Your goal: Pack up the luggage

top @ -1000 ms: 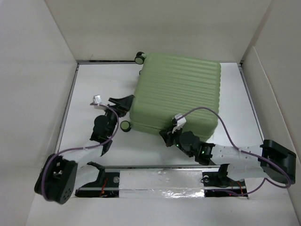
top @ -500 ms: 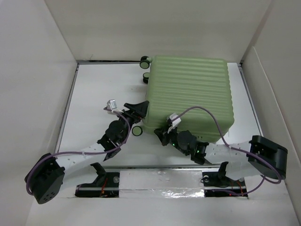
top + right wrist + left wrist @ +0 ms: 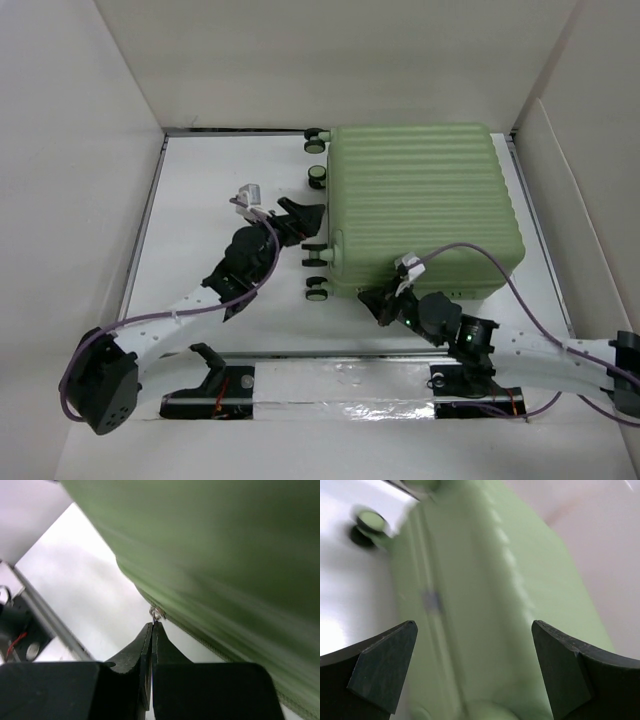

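Observation:
The luggage (image 3: 420, 205) lies flat and closed at the back right of the white table, ribbed green shell up, its wheels (image 3: 316, 177) facing left. My left gripper (image 3: 312, 225) stands open at the wheel side, jaws wide apart. In the left wrist view the blurred luggage (image 3: 470, 580) fills the space beyond the left gripper (image 3: 472, 625), and one wheel (image 3: 367, 522) shows at top left. My right gripper (image 3: 372, 303) sits at the near edge of the case. In the right wrist view the right gripper (image 3: 152, 625) is shut on the small metal zipper pull (image 3: 156, 614) under the green luggage (image 3: 225, 545).
Tall white walls (image 3: 90, 150) box in the table on the left, back and right. A metal rail with silver tape (image 3: 340, 385) runs along the near edge between the arm bases. Bare table surface (image 3: 200, 180) lies left of the case.
The luggage has swung round and slid to the right, now square to the walls. The right gripper moved right along its near edge, still pinching the pull. The left gripper followed and opened wider.

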### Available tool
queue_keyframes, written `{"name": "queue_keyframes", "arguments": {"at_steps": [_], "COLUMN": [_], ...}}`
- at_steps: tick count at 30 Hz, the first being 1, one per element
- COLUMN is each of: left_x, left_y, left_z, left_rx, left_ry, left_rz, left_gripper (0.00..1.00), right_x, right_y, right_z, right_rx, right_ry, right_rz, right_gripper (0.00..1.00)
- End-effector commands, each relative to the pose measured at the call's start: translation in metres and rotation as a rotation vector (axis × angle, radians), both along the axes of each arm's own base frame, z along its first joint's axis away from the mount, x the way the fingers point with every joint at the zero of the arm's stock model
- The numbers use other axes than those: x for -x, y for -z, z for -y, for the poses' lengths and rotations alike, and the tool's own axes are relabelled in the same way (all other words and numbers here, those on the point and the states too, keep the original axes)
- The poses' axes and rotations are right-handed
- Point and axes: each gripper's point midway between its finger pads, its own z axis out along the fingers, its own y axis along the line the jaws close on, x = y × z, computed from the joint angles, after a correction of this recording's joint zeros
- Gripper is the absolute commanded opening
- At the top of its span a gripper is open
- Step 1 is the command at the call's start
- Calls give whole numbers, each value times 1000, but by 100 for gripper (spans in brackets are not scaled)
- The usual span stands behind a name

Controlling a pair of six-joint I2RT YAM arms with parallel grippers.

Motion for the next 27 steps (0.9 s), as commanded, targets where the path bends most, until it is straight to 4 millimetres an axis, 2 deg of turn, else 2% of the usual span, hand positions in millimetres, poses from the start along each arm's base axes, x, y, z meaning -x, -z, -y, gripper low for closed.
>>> {"name": "queue_keyframes", "arguments": {"at_steps": [1, 2, 3, 4, 5, 6, 7, 8, 9, 10, 11, 12, 13, 15, 16, 18, 19, 21, 23, 24, 25, 27], "left_x": [-35, -46, -62, -81, -106, -105, -128, -139, -149, -164, -174, -181, -189, -201, -206, -215, -220, -225, -230, -231, -235, -240], "left_y": [-28, -28, -47, -30, -31, -49, -32, -30, -46, -27, -25, -37, -23, -26, -16, -16, -9, -12, -3, -7, 1, 0], "left_z": [-21, -26, -33, -32, -35, -28, -33, -32, -26, -22, -24, -17, -12, -11, -8, -10, -7, -3, 0, 4, 6, 10], "left_rx": [15, 18, 36, 12, 9, 30, 15, 12, 19, -3, -28, -34, -59, -77, -81, -81, -84, -81, -68, -56, -50, -37], "left_ry": [-42, -54, -55, -59, -73, -32, -39, -21, 28, 41, 43, 72, 90, 99, 103, 98, 103, 120, 127, 143, 147, 156], "left_rz": [61, 57, 87, 40, 32, 69, 36, 34, 61, 26, 37, 63, 39, 44, 26, 21, 8, 17, 5, 26, 9, 16], "left_gripper": [99, 99, 99, 99, 99, 99, 99, 98, 95, 95, 95, 94, 94, 93, 92, 92, 92, 91, 91, 90, 89, 86], "right_x": [39, 40, 41, 42, 44, 46, 47, 49, 51, 50, 51, 51, 50, 49, 49, 50, 50, 50, 50, 50, 50, 50], "right_y": [9, 7, 5, 7, 4, 2, 3, 4, 5, 6, 5, 9, 7, 11, 10, 8, 10, 10, 10, 10, 11, 11], "right_z": [3, 6, 9, 12, 13, 13, 13, 11, 10, 9, 8, 7, 5, 2, 0, -3, -4, -4, -5, -4, -4, -4], "right_rx": [13, 12, 9, 22, 17, 10, 13, 18, 22, 24, 24, 37, 28, 38, 36, 41, 48, 49, 48, 48, 45, 45], "right_ry": [-144, -143, -141, -141, -152, -158, -168, -179, -191, -189, -194, -197, -196, -197, -199, -209, -209, -207, -209, -207, -206, -209], "right_rz": [-79, -78, -77, -81, -83, -81, -84, -89, -92, -95, -99, -104, -101, -105, -103, -100, -103, -104, -103, -103, -107, -107], "right_gripper": [0, 0, 0, 0, 0, 0, 0, 0, 0, 0, 0, 0, 0, 0, 0, 0, 0, 0, 0, 0, 0, 0]}}
